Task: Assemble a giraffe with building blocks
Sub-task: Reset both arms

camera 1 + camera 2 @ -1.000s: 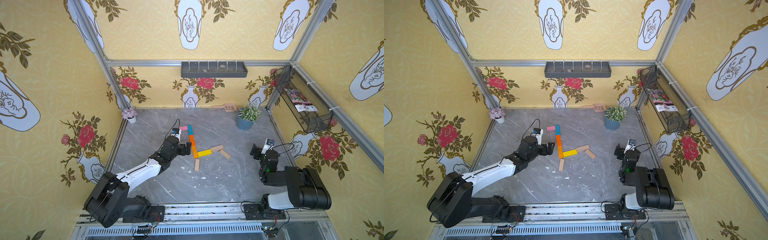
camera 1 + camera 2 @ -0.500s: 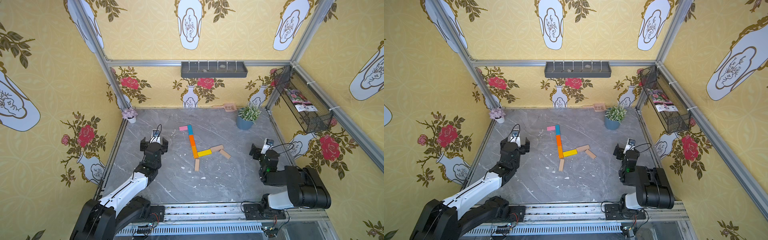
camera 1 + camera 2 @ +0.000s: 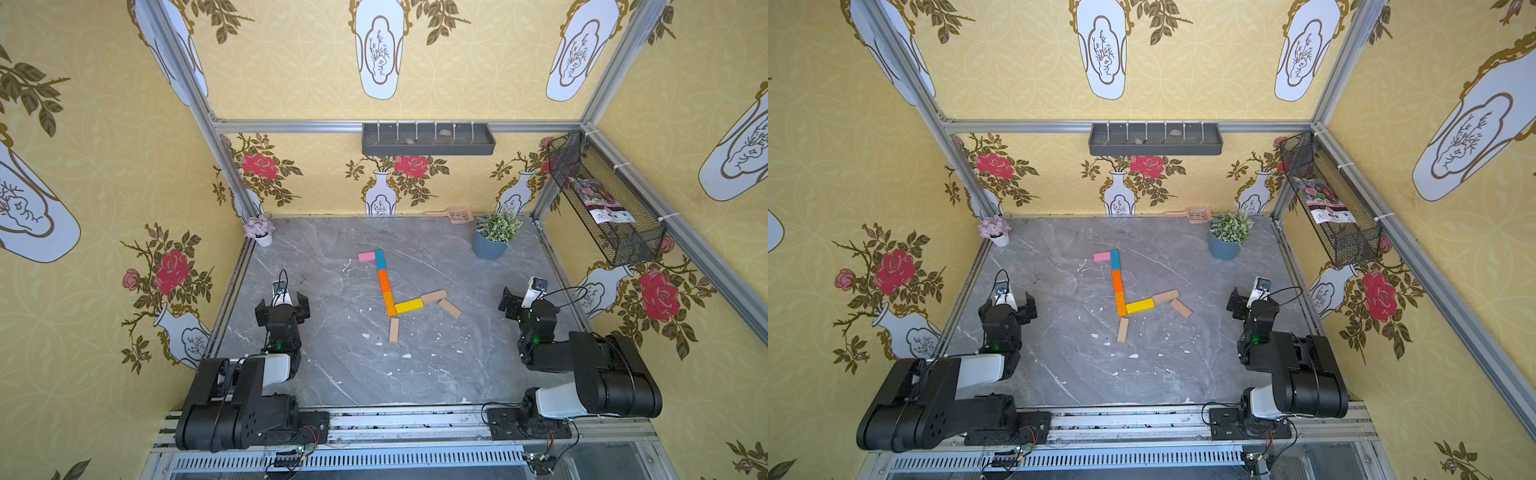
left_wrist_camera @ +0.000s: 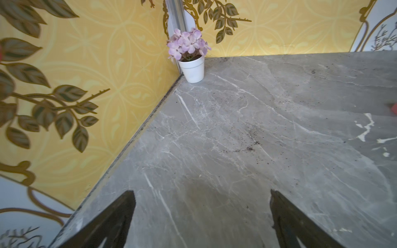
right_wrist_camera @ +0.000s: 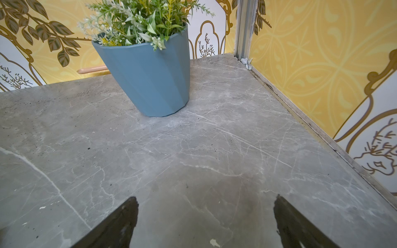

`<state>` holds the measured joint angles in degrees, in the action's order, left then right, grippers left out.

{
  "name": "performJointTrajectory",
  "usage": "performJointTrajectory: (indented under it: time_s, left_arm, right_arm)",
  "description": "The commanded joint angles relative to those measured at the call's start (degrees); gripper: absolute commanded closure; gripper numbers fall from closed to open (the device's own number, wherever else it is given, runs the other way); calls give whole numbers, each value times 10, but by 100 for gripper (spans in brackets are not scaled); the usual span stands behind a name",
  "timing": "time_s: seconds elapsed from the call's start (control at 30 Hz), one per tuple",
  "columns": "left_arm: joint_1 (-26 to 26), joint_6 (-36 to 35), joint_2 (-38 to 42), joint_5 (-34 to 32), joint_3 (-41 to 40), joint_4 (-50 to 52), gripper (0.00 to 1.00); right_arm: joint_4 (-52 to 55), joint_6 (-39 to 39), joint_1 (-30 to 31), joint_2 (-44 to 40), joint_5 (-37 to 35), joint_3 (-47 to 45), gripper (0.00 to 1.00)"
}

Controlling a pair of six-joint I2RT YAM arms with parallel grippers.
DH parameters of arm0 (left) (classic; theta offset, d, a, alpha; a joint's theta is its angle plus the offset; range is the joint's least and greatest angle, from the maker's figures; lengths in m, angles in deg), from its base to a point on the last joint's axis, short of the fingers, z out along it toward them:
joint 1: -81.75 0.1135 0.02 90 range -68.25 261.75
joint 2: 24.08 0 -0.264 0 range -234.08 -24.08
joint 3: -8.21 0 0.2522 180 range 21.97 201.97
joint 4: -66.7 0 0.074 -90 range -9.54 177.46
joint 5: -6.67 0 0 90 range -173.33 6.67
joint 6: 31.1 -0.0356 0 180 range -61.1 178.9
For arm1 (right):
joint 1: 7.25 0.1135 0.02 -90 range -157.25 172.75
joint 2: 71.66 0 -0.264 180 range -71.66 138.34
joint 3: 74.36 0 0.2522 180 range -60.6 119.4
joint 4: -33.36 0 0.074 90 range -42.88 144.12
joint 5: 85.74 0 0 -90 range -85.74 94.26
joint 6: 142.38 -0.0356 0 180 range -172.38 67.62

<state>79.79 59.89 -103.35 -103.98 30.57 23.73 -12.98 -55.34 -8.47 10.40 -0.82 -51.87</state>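
The giraffe (image 3: 390,291) lies flat mid-table in both top views: pink block (image 3: 366,256) beside the blue block (image 3: 380,259), two orange blocks (image 3: 386,291) below, and the yellow block (image 3: 409,306) angled off to the right. One tan block (image 3: 433,296) continues from the yellow one, a second (image 3: 450,308) slants off its end, and a third (image 3: 394,330) lies under the orange end. My left gripper (image 3: 282,309) (image 4: 200,193) is open and empty, well left of the figure. My right gripper (image 3: 521,305) (image 5: 206,198) is open and empty at the table's right side.
A white pot of purple flowers (image 3: 259,230) (image 4: 192,68) stands in the back left corner. A blue pot with a green plant (image 3: 492,237) (image 5: 148,75) stands back right, with a pink scoop (image 3: 457,215) behind it. A wire basket (image 3: 611,208) hangs on the right wall.
My left arm has drawn back from beside the neck blocks to the table's near left, gripper still open. The blocks and the right arm have not moved.
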Motion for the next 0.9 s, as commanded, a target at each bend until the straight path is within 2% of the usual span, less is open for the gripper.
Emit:
performJointTrajectory:
  time_s: [0.0,0.03,0.07,0.1,0.27,0.87]
  left_arm:
    - [9,19,-36,44,9,-99,1]
    - [14,28,-11,62,19,-35,1]
    - [22,28,-15,84,25,-30,1]
    - [23,28,-30,80,28,-48,1]
    - [35,29,-22,115,80,65,1]
    - [44,32,-27,130,86,73,1]
  right_arm:
    - [-17,0,0,1,2,1,2]
    - [-17,1,1,1,2,1,2]
    - [-16,0,1,0,1,1,2]
    - [-17,0,0,0,0,1,2]
    - [-17,0,1,1,0,1,2]
    - [-15,0,1,1,2,2,2]
